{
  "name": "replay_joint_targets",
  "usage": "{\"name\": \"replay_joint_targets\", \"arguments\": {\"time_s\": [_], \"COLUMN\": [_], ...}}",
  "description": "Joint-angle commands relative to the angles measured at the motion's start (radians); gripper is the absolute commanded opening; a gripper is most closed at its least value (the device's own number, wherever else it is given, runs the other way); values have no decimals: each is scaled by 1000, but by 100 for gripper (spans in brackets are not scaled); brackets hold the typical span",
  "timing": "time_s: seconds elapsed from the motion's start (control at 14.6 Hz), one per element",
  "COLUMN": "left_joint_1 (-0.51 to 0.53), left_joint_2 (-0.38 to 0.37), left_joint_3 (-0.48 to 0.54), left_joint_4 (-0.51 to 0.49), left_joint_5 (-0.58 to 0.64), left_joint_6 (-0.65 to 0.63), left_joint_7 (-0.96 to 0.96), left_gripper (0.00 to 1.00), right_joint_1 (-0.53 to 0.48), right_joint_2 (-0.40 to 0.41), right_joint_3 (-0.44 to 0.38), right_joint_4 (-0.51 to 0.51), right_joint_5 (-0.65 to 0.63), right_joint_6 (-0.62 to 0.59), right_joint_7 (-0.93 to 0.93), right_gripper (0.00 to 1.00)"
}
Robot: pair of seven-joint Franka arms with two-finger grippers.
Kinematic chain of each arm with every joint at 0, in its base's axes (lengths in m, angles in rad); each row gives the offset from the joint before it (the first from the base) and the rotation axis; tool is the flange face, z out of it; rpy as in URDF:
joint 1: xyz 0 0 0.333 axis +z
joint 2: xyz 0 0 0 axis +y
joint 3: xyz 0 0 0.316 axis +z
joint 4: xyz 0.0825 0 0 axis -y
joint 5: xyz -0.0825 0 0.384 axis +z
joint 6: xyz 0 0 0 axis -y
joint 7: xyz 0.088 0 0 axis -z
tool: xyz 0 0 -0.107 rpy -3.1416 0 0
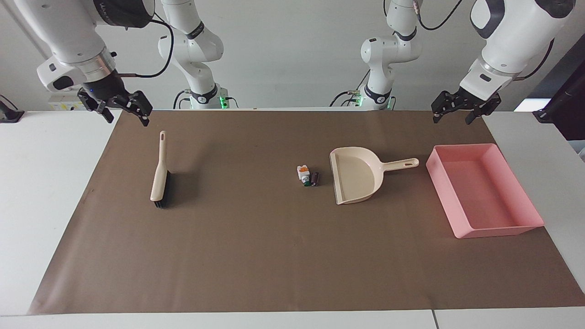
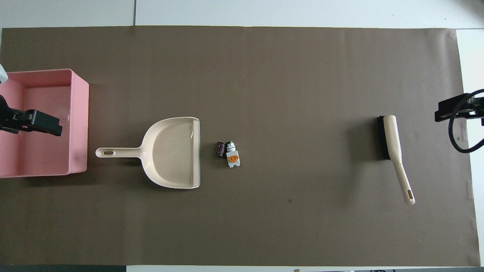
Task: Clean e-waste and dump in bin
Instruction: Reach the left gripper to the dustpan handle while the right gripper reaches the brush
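Both claws hang in the air with fingers apart and hold nothing.
We see the left claw over the mat near the bin, a smooth pink plastic tray with upright walls. Our right claw is above the brush. Three small e-waste parts lie touching beside the cream dustpan mouth, on the matte brown mat.

white-and-orange part: small block, lies on the brown mat, nearest the robots of the three.
green-tipped part: touches the white block's end.
dark cylinder: lies on its side, just beside them.
pink bin: shallow, upright, open, at the left arm's end.
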Motion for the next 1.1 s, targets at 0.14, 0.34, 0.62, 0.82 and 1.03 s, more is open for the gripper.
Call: {"name": "replay_joint_targets", "arguments": {"time_s": [0.14,0.34,0.62,0.82,1.03], "left_joint_1": [-8,-27,-46,-67,-93], "left_joint_2": [-20,-20,-18,-4,8], "left_joint_3": [4,4,4,3,3], "left_joint_4": [-31,-73,-154,-223,-297], "left_joint_5": [0,0,0,0,24], "left_joint_6": [51,112,210,271,356], "left_joint_7": [303,459,746,947,1102], "left_gripper": [93,93,92,91,91], "right_joint_1": [-2,-28,-86,-114,-131], "right_joint_2": [-173,-169,-164,-164,-164], "right_joint_3": [2,-1,-1,-1,-1], "right_joint_4": [-401,-547,-756,-842,-904], "right_joint_5": [-3,0,5,9,13], "right_joint_6": [256,394,592,660,726], "right_joint_7": [-80,-143,-152,-195,-218], "right_gripper": [99,99,99,99,99]}}
